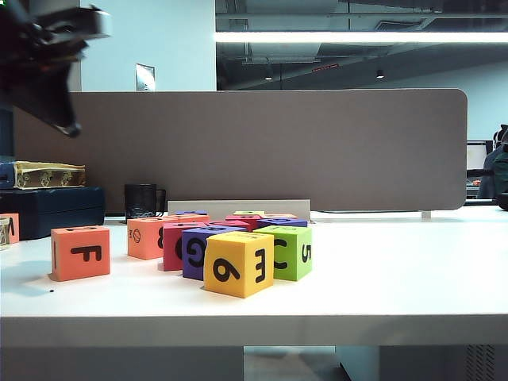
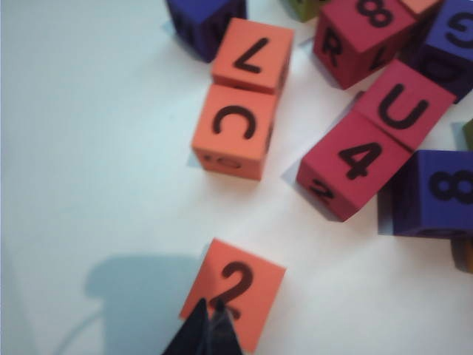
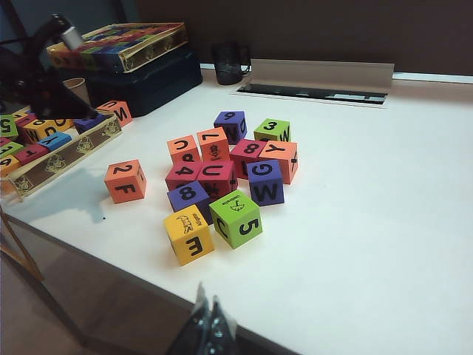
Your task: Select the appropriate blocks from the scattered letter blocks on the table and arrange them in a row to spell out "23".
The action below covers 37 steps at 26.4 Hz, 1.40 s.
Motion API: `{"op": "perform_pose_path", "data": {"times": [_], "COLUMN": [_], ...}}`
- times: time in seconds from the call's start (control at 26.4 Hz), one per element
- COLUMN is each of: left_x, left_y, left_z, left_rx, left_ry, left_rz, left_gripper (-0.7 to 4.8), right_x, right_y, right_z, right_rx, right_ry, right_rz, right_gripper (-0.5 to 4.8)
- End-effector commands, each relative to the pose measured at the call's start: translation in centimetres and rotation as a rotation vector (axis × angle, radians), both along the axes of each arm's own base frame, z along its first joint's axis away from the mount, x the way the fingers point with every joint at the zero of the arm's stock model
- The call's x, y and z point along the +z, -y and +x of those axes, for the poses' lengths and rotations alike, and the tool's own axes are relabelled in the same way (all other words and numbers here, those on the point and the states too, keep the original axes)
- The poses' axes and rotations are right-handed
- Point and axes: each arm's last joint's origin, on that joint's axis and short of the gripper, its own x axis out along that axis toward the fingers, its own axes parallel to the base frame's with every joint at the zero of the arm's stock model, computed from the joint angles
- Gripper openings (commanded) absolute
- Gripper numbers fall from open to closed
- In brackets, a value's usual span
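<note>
Orange foam identifies the first target: the orange "2" block stands alone on the white table, well apart from the main cluster of scattered letter blocks, showing "F" on its front face in the exterior view. The second target, the lime green "3" block, sits at the far edge of that cluster, touching neighbours on the near side.

Progress: nothing is arranged yet. Neither block is held, and no row exists.

The left gripper hangs above the "2" block with its fingers pressed together, empty. In the exterior view that arm shows only as a dark blur at the upper left. The right gripper hovers off the table's near edge, likewise closed and empty.

Clearances: the "2" block has bare table on all sides, so a grasp looks unobstructed. The "3" block is hemmed in by the pink "8" and orange "Y" blocks; its far side is free. Ample open surface lies right of the cluster for laying the row.
</note>
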Motion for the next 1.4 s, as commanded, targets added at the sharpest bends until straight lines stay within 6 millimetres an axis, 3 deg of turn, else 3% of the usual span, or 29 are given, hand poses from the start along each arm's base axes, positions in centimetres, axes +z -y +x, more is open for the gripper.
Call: {"op": "perform_pose_path", "data": {"times": [0.04,0.11,0.19,0.38,0.46,0.64,0.8,0.99,1.33,1.37,1.4], "left_x": [-0.4,-0.9,-1.6,-2.9,-3.4,-4.4,-5.6,-7.0,-8.5,-8.6,-8.8], "left_y": [0.3,0.5,0.6,0.8,1.1,1.2,1.3,1.4,1.6,1.6,1.7], "left_z": [1.2,1.9,2.5,2.8,2.9,3.5,3.9,4.5,5.3,5.4,5.5], "left_rx": [-0.021,-0.031,-0.031,-0.037,-0.066,-0.167,-0.228,-0.243,-0.242,-0.241,-0.242], "left_ry": [-0.008,-0.027,-0.059,-0.150,-0.167,-0.165,-0.200,-0.238,-0.257,-0.259,-0.269], "left_rz": [0.029,0.043,0.050,0.067,0.090,0.171,0.219,0.233,0.239,0.239,0.241], "left_gripper": [-0.03,0.03,0.68,3.41,4.14,4.16,4.71,4.71,4.64,4.54,4.12], "right_x": [0.2,0.2,0.2,0.2,0.2,0.1,0.1,0.1,0.1,0.1,0.1], "right_y": [0.0,0.0,0.0,0.0,0.0,0.0,0.0,0.0,0.0,0.0,0.0], "right_z": [-0.2,-0.2,-0.2,-0.2,-0.2,-0.2,-0.2,-0.2,-0.2,-0.2,-0.2], "right_rx": [0.003,0.003,0.003,0.003,0.002,0.002,0.002,0.002,0.002,0.002,0.002], "right_ry": [0.032,0.032,0.032,0.033,0.032,0.025,0.025,0.025,0.025,0.025,0.025], "right_rz": [-0.004,-0.004,-0.004,-0.004,-0.004,-0.004,-0.004,-0.003,-0.004,-0.004,-0.004], "right_gripper": [-0.01,-0.01,-0.01,-0.01,-0.01,-0.01,-0.01,-0.01,-0.01,-0.01,-0.01]}}
